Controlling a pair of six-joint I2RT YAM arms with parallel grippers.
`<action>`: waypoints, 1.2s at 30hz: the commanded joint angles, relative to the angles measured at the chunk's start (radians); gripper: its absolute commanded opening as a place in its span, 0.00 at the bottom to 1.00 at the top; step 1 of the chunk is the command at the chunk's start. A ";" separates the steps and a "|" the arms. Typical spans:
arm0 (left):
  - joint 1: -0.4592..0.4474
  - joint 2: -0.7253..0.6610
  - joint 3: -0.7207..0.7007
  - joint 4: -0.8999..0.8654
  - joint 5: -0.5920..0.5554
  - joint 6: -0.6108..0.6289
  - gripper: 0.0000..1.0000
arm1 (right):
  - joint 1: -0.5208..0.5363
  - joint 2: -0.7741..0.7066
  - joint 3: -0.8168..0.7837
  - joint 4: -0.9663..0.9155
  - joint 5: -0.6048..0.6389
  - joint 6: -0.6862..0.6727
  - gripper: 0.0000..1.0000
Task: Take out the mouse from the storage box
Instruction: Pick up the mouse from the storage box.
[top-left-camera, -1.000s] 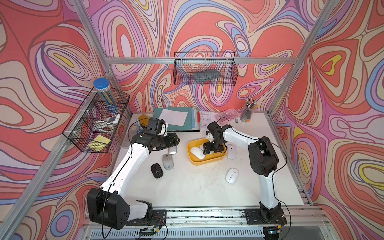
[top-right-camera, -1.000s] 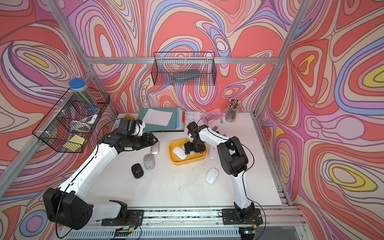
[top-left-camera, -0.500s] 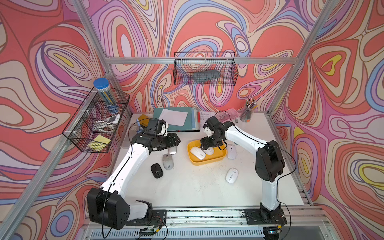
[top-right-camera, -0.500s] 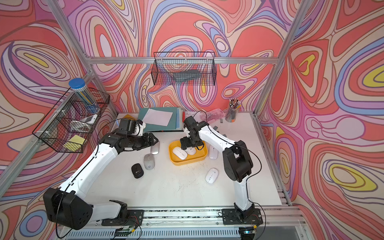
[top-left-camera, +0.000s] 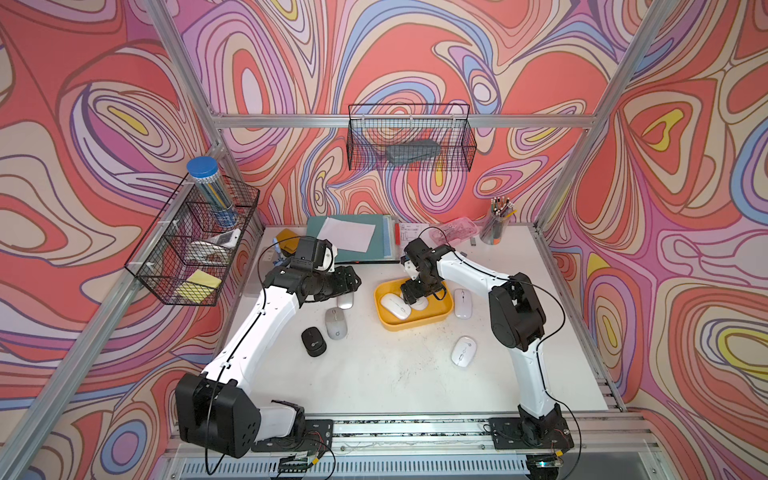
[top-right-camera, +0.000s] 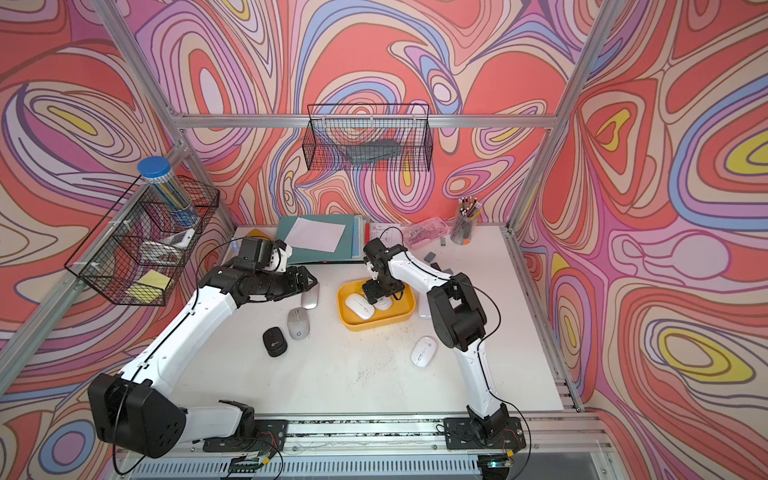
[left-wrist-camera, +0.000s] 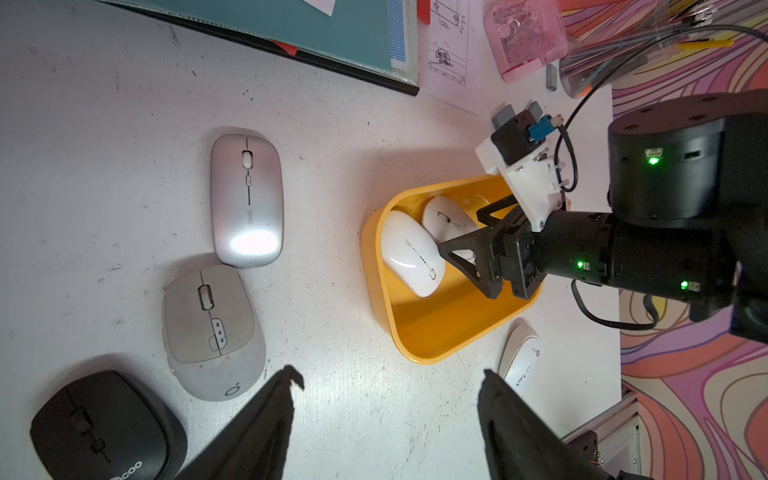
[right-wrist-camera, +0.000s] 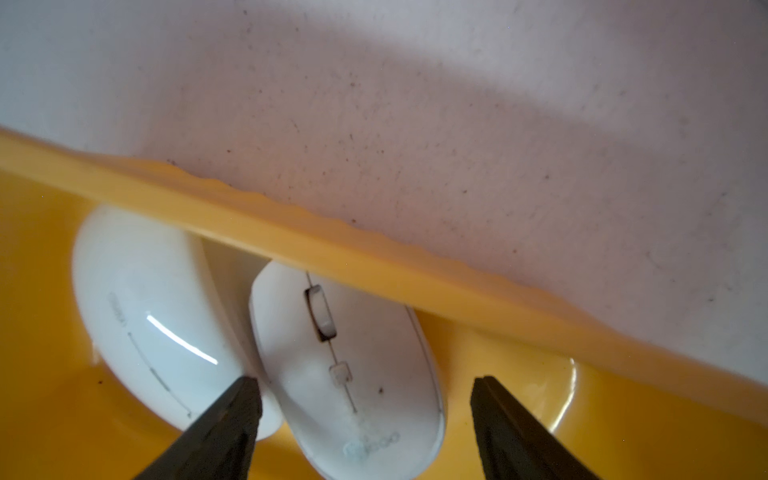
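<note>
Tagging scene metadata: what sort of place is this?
Probably a lab robot cell staged as an office desk: an aluminium frame and printed wall panels enclose a white table, with a teal folder, pencil cup and loose computer mice on it.

Left arm (top-left-camera: 266, 320): rises from its base at the near edge, white forearm slanting up and inward, wrist turned toward the middle.
Left end effector (top-left-camera: 353, 280): slants downward, jaws parted, both dark fingers (left-wrist-camera: 266, 415) spread.
Right arm (top-left-camera: 469, 270): black elbow raised high, forearm stretching to the far side, wrist folded down.
Right end effector (top-left-camera: 411, 297): points steeply downward, jaws standing wide apart.
</note>
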 joint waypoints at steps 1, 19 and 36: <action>0.007 0.009 -0.012 0.014 0.011 0.015 0.74 | -0.008 0.034 -0.020 -0.029 0.032 -0.010 0.77; 0.007 0.026 -0.012 0.017 0.029 0.009 0.73 | -0.028 0.029 -0.046 -0.124 0.081 0.168 0.70; 0.007 0.032 -0.009 0.016 0.048 0.006 0.74 | 0.012 0.010 0.067 -0.144 0.130 0.093 0.81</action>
